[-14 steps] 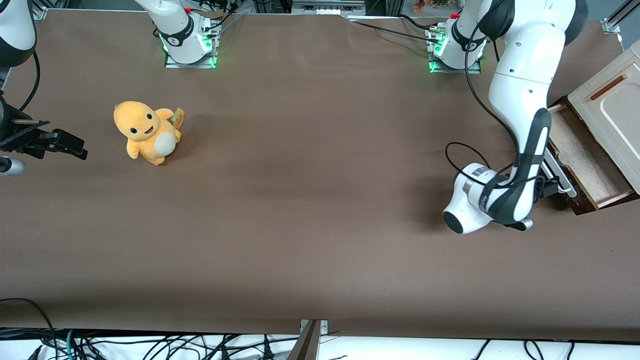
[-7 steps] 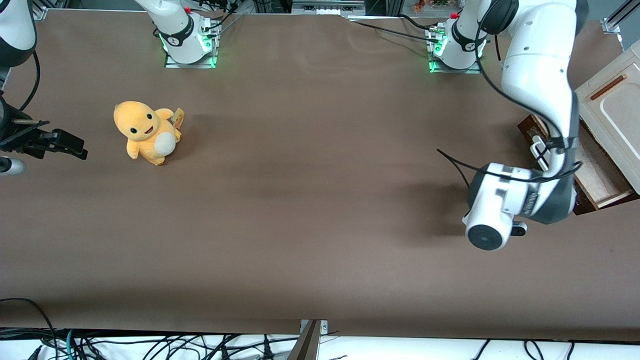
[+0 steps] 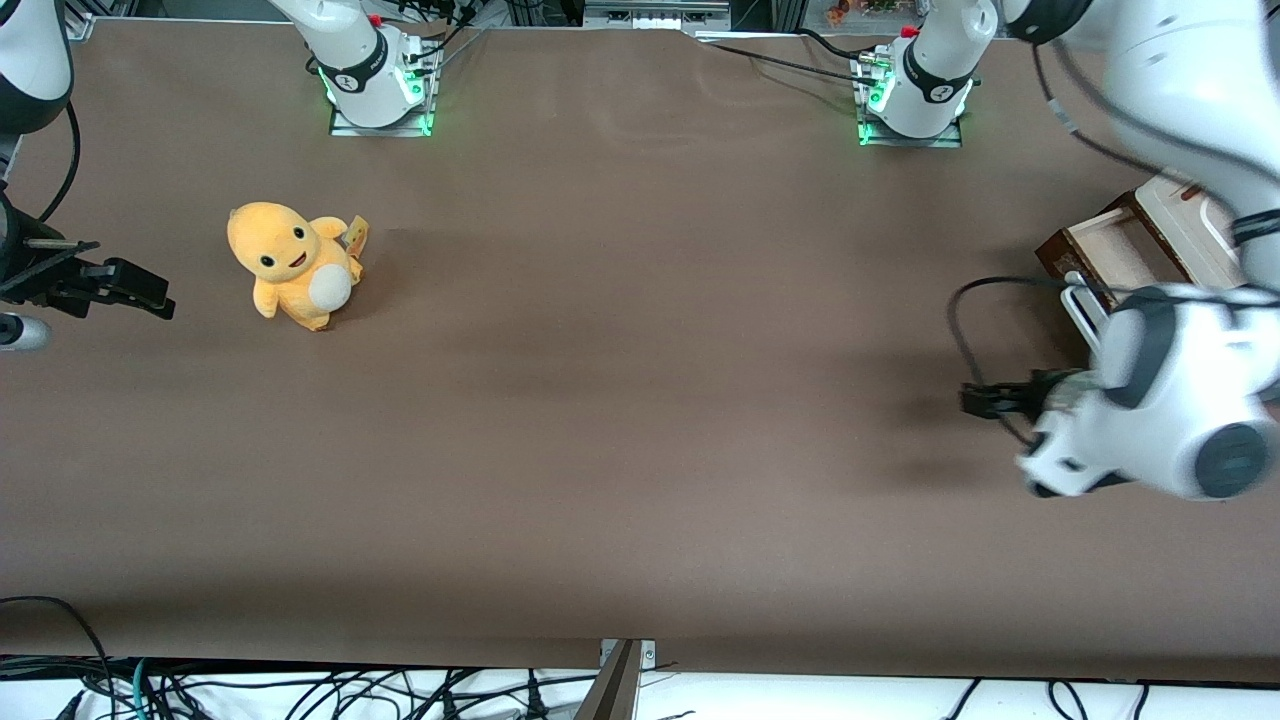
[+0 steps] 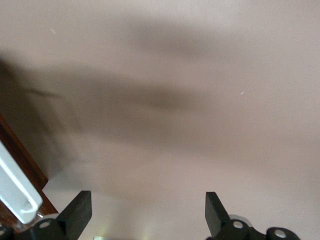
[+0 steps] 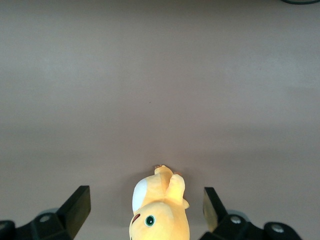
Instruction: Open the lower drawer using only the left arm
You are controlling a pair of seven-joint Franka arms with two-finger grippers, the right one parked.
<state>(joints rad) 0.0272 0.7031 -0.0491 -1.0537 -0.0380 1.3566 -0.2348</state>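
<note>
The lower drawer [image 3: 1062,256] stands pulled out of the beige cabinet [image 3: 1190,225], with its pale inside [image 3: 1120,245] showing. Its white bar handle [image 3: 1082,300] runs along the dark-brown front, and the handle [image 4: 17,192] and drawer front [image 4: 20,155] also show in the left wrist view. The left arm [image 3: 1170,400] hangs raised over the drawer's nearer part and hides it. My gripper [image 3: 985,400] is above the bare table in front of the drawer, clear of the handle. In the wrist view the gripper [image 4: 147,202] is open with only table between its fingers.
A yellow plush toy [image 3: 290,265] sits on the brown table [image 3: 640,400] toward the parked arm's end; the plush toy [image 5: 160,210] also shows in the right wrist view. Both arm bases [image 3: 915,95] stand at the table's edge farthest from the front camera.
The gripper has come off the drawer handle and drawn back in front of the drawer. The left arm has risen and turned its wrist. The drawer stays pulled out.
</note>
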